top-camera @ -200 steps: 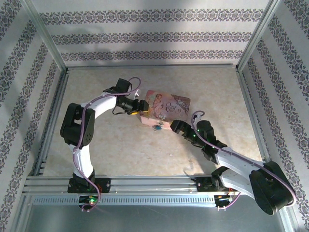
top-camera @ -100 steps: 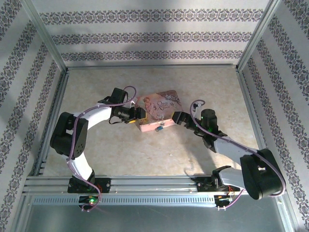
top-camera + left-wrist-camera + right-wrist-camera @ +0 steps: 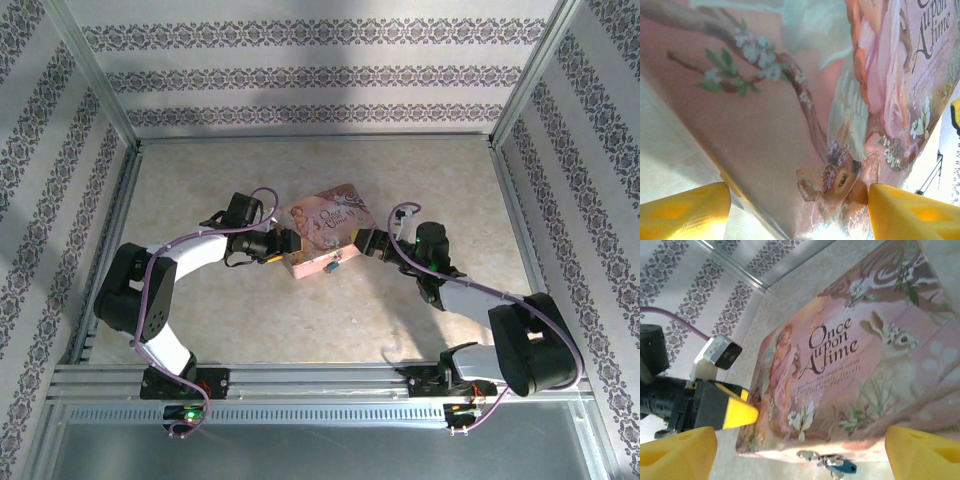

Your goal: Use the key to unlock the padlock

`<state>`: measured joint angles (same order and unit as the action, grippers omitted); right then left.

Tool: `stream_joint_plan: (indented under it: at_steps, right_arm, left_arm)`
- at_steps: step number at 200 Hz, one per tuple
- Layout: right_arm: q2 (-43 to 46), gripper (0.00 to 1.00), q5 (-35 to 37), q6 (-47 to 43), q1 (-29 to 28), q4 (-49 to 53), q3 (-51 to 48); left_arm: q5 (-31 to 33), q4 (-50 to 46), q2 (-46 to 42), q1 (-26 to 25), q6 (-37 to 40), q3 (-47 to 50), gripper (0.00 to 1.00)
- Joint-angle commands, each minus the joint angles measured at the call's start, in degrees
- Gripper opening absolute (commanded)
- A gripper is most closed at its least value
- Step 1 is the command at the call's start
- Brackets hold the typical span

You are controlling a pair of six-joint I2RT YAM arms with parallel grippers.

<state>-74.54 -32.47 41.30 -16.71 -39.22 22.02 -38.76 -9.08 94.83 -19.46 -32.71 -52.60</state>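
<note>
Right wrist view: the padlock (image 3: 842, 467) hangs at the pink tin's (image 3: 850, 365) edge, bottom centre, just ahead of my spread right hand (image 3: 800, 445), the nearer one. My left hand (image 3: 287, 242) pinches the tin's end at frame left.

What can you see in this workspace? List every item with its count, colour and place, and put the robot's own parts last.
tin box: one, pink, illustrated "Once Upon A Time" lid, mid-table between the grippers.
padlock: one, blue-teal with a metal shackle, on the tin's near side.
table: one, mottled beige, under everything.
walls: white with dark floral stripes, on three sides.
frame rail: silver metal, along the near edge.
left gripper: one, yellow fingers, clamped on the tin's left end.
right gripper: one, yellow fingers, open by the tin's right end.
left arm, right arm: two, white and black, reaching in from the near edge.
</note>
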Motion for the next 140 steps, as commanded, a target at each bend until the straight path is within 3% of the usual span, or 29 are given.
stream_joint_plan:
  at_steps: [1, 42, 78, 140]
  right_arm:
    - [2.19, 0.84, -2.98, -2.16, -0.62, -0.71, -1.98]
    - [-1.21, 0.8, 0.4, -3.89, -7.05, -3.17, -4.08]
    - [-5.47, 0.76, 7.51, -3.32, -11.23, -7.71, -4.03]
    - [-13.03, 0.74, 11.58, -3.23, -14.22, -10.71, -2.68]
  left_arm:
    - [2.51, -1.25, -0.58, -0.93, -1.04, 2.08, 0.71]
    - [3.25, -1.2, -1.65, -0.88, -1.22, 2.85, 0.71]
    - [3.17, -0.65, -2.15, -0.93, -1.81, 3.2, 0.71]
    - [3.34, -1.12, -2.36, -0.92, -1.39, 3.16, 0.71]
